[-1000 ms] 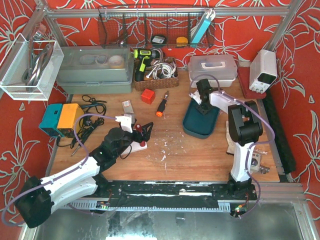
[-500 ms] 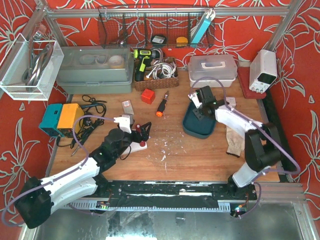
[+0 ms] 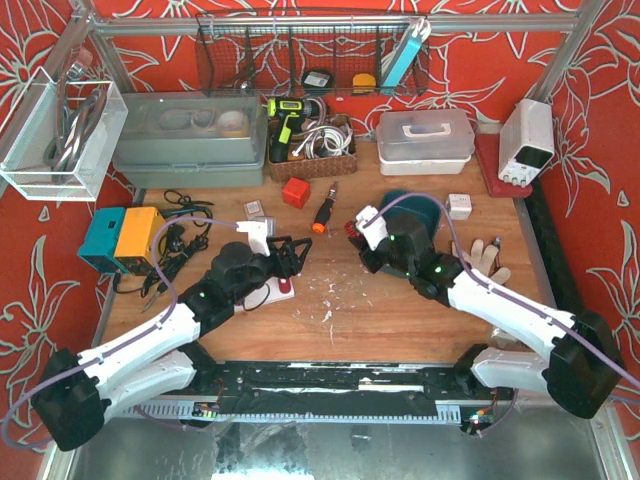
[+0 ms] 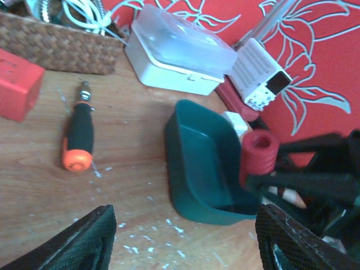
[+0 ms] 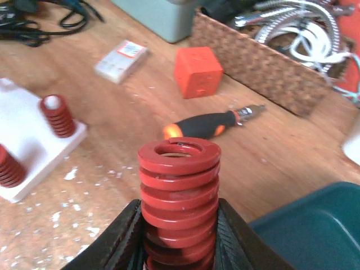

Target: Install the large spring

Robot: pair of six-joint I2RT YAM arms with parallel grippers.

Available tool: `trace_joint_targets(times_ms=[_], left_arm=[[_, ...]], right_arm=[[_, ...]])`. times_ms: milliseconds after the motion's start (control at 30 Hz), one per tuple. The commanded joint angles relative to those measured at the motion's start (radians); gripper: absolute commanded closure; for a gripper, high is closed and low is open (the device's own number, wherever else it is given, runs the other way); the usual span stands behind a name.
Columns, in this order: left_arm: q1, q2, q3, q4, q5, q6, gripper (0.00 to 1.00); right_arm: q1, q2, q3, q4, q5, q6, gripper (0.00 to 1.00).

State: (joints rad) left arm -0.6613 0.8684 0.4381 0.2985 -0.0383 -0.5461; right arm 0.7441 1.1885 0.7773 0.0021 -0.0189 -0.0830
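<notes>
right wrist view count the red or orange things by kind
red metal coil springs: 3 (one in right end effector, two on white block)
red plastic cube: 1
black and orange handled screwdriver: 1
total: 5

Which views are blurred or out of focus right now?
Right wrist: large red coil spring crisp up close, woven basket behind slightly soft. Left wrist: soft all over, right gripper's fingers at the right edge most blurred, teal plastic tray smeared. Top external: even light, sharp, no strong glare.
</notes>
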Motion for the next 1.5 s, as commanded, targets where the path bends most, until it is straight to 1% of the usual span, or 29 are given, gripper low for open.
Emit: trace_joint_targets(times_ms=[0,100,233,433,500,600,700,833,900,1067,1267,1333,1400,1467], left_arm=[[0.000,0.038,0.090,-0.083,0.106,-0.027,0.32],[0.000,0.058,0.137,-0.112,0.146,-0.034,0.35],[0.000,0.076,0.182,-0.140,0.185,-0.037,0.36],[0.000,0.113,0.229,-0.165,0.266,-0.048,0.35],[0.000,0.149,0.237,-0.176,0.282,-0.049,0.35],[0.000,0.175,0.252,-0.209,0.287,-0.045,0.35],[0.000,0.201,0.276,-0.248,0.296,-0.035,0.36],[0.000,0.220,0.279,-0.253,0.304,-0.030,0.37],[0.000,0.216,0.267,-0.234,0.316,-0.039,0.42],[0.002,0.208,0.263,-0.220,0.310,-0.050,0.48],[0.005,0.206,0.246,-0.202,0.344,-0.064,0.63],[0.007,0.206,0.242,-0.203,0.348,-0.066,0.72],[0.012,0.204,0.239,-0.198,0.357,-0.065,0.85],[0.017,0.204,0.238,-0.197,0.364,-0.068,0.93]], right_arm=[[0.073,-0.040,-0.076,0.157,-0.046,-0.004,0.89],[0.123,-0.048,-0.115,0.234,-0.046,-0.024,0.89],[0.180,-0.034,-0.142,0.305,-0.017,-0.053,0.90],[0.242,0.012,-0.136,0.331,0.034,-0.086,0.90],[0.253,0.019,-0.141,0.350,0.036,-0.079,0.90],[0.268,0.033,-0.153,0.388,0.050,-0.079,0.91],[0.281,0.036,-0.153,0.392,0.066,-0.083,0.91],[0.293,0.029,-0.161,0.407,0.090,-0.091,0.91],[0.294,0.030,-0.161,0.404,0.099,-0.097,0.91],[0.296,0.035,-0.160,0.401,0.095,-0.099,0.92],[0.296,0.042,-0.155,0.397,0.100,-0.096,0.91],[0.297,0.042,-0.156,0.397,0.104,-0.098,0.90],[0.297,0.042,-0.156,0.397,0.106,-0.096,0.89],[0.298,0.049,-0.149,0.390,0.118,-0.086,0.86]])
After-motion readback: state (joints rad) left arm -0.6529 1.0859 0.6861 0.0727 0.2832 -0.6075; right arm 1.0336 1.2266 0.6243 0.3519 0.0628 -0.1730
